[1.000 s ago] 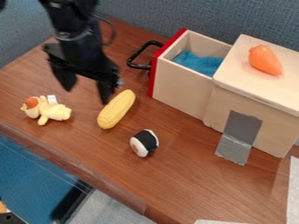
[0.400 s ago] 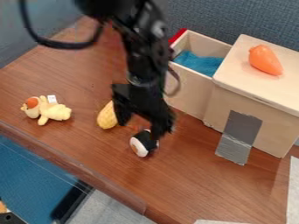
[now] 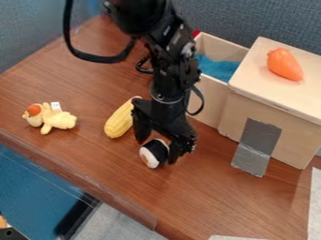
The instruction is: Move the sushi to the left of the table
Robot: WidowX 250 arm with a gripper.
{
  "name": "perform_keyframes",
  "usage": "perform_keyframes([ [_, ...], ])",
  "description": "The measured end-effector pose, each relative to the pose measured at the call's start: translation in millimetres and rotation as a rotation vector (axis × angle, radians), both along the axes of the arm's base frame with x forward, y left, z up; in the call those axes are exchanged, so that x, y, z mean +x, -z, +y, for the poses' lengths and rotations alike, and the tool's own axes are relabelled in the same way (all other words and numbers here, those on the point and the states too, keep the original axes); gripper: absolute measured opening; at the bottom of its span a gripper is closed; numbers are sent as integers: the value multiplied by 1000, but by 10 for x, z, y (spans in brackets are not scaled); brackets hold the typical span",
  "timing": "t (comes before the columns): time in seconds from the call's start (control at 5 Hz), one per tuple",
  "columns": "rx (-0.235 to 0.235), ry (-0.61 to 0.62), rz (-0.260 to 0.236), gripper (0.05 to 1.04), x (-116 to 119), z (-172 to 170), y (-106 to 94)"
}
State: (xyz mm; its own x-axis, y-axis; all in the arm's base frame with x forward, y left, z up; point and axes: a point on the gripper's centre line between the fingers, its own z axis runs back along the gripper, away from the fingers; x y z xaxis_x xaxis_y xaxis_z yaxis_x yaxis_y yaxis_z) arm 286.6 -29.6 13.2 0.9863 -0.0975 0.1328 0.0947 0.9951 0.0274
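Three toys lie on the table (image 3: 207, 201), left of the box (image 3: 241, 112).
The doll (image 3: 57, 120) is at the left, near the front edge; right of it is the corn (image 3: 118, 123), then the sushi (image 3: 156, 150). On the box is the carrot (image 3: 285, 64); in the drawer (image 3: 210, 96), the cloth (image 3: 218, 69).

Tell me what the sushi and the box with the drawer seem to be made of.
The sushi looks like soft fabric, perhaps felt or plush, judging by its matte surface and rounded edges. The box appears to be pale, smooth wood; its flat panels suggest plywood, though that's uncertain.
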Motion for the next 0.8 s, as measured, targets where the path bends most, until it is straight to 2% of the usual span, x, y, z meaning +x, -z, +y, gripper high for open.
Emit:
perform_keyframes([
  [0.2,-5,-33,-7,657,20,97,-1],
  [0.4,-9,-39,19,467,-18,136,0],
  [0.6,-21,-71,-14,417,-10,273,-194],
  [0.8,-32,-126,-77,415,-19,543,-494],
])
